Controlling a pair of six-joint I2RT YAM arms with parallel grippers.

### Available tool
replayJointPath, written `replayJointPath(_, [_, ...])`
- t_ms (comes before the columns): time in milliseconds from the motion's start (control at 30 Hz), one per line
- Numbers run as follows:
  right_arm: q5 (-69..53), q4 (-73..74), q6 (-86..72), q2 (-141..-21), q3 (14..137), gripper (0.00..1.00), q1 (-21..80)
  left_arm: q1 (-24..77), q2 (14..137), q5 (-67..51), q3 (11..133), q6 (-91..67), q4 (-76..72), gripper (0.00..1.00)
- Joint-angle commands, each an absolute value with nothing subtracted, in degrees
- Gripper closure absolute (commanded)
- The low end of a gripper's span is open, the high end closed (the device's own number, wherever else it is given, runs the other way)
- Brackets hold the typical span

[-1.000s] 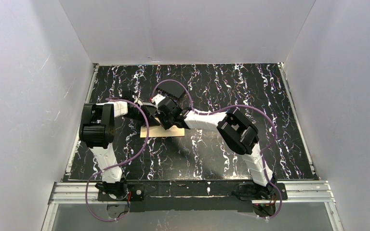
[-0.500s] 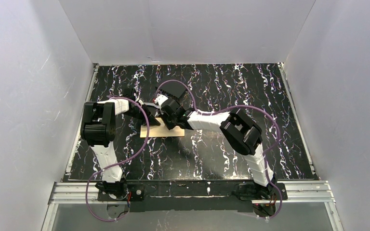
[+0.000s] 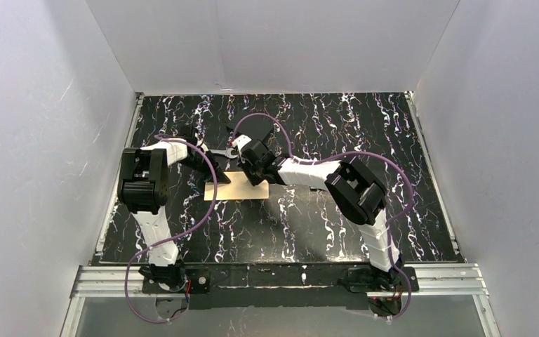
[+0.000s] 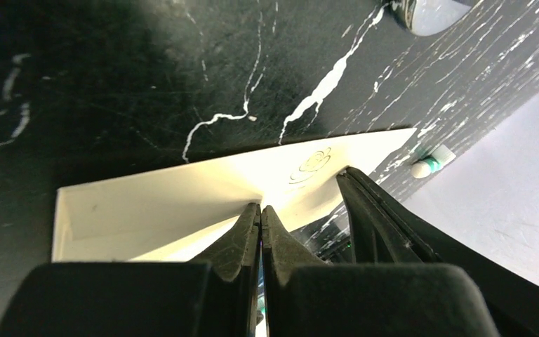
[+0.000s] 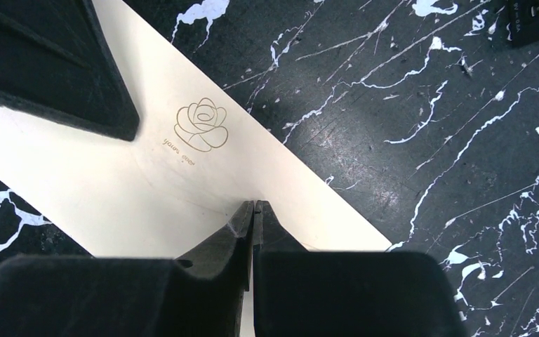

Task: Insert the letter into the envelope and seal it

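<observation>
Sealing step: both my jaws, clenched empty, press on the envelope (image 5: 112, 189); next, rub firmly along its flap.

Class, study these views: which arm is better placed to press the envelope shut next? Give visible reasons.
Right, probably. The right end effector, shut, rests tip-down on the envelope near the rose mark, with bare paper either side to sweep. The left end effector, also shut, could steady it.
</observation>
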State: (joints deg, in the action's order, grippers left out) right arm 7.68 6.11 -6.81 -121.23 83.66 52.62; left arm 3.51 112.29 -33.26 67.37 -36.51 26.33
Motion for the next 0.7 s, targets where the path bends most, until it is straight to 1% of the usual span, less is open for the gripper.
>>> replayJointPath(0, [11.8, 19.2, -2.7, -124.5, 79.0, 0.89, 51.2, 2.6, 112.3, -19.7, 69.1, -32.8, 33.0, 1.00])
replayJointPath(167, [12.5, 18.4, -2.2, -124.1, 77.3, 0.89, 50.5, 1.6, 112.0, -15.7, 69.4, -32.2, 35.4, 1.00])
replayJointPath(433, [12.0, 19.1, -2.9, -123.5, 79.5, 0.88, 50.3, 0.5, 110.8, -12.4, 69.0, -30.5, 37.1, 1.00])
replayJointPath(533, [10.7, 20.6, -3.4, -123.0, 82.5, 0.88, 50.3, 0.3, 110.8, -14.4, 70.1, -30.0, 37.1, 1.00])
replayJointPath(667, [8.6, 23.7, -6.3, -121.6, 90.4, 0.85, 50.0, 0.3, 108.7, -24.1, 73.9, -29.1, 37.1, 1.00])
